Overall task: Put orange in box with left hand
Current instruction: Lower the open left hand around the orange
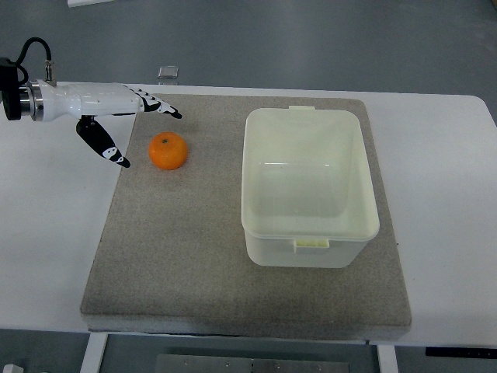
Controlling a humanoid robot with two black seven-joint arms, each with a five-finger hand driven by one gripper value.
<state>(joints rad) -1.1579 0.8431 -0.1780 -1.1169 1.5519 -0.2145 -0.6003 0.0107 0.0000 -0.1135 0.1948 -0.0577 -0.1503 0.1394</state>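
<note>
Flanking orange (pixel 168 151) — spread left robot hand (pixel 124 116)

A grey felt mat (pixel 194 256) lies on the white table (pixel 46 233); 1 small clear object (pixel 167 73) (unidentifiable) sits behind.

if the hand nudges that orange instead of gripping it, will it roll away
Probably a little: the orange is round and sits loose on the grey mat, touching nothing. The mat looks felt-like, so it would likely slow a roll. The skin looks smooth, so the open left hand may need fingers on both sides to keep it from slipping out.
</note>
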